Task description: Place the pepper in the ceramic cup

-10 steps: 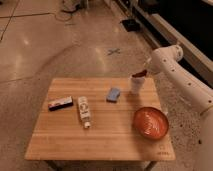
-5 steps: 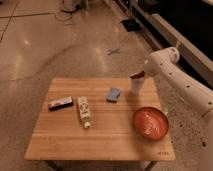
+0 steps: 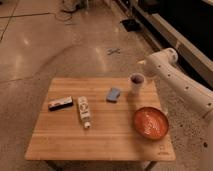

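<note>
- The gripper (image 3: 144, 67) sits just beside and above the ceramic cup (image 3: 136, 85); it holds nothing, but whether it is open cannot be told.
- A dark reddish shape at the cup's mouth is probably the pepper (image 3: 136, 77).
- Best practice: confirm release, then lift straight up, clear of the rim.
- Compared with half a second ago, the gripper has barely moved.

Gripper (image 3: 143, 64) off table's far-right edge; ceramic cup (image 3: 136, 82) w/ bowl (image 3: 150, 122) block right side.
</note>
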